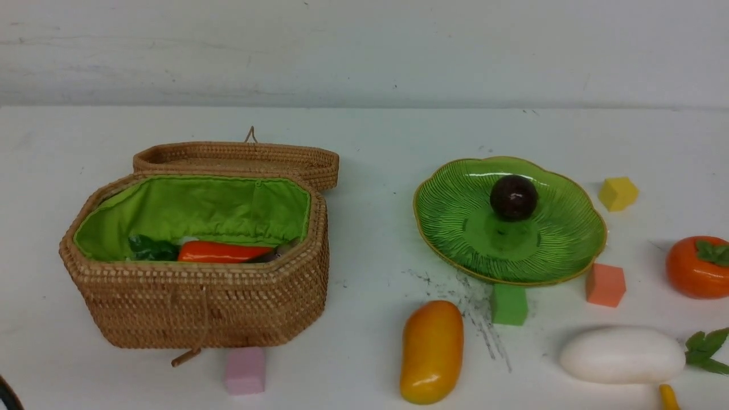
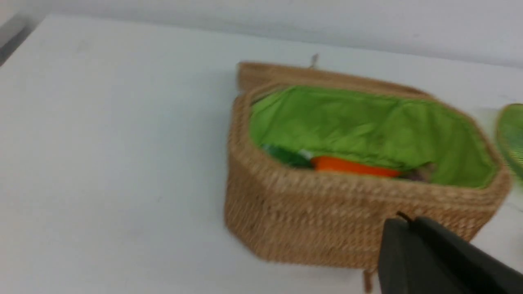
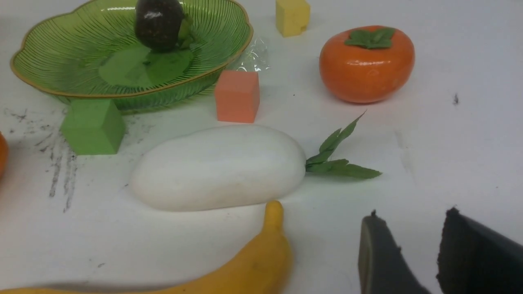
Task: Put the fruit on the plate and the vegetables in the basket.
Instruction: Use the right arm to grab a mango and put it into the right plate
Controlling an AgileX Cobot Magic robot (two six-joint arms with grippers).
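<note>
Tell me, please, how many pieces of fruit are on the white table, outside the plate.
3: the mango in front of the plate, the persimmon to its right, and the banana by the radish.

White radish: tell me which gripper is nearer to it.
Right. The right gripper hangs open just beyond the leafy end of the radish; the left gripper is away on the left, by the front of the basket.
</note>
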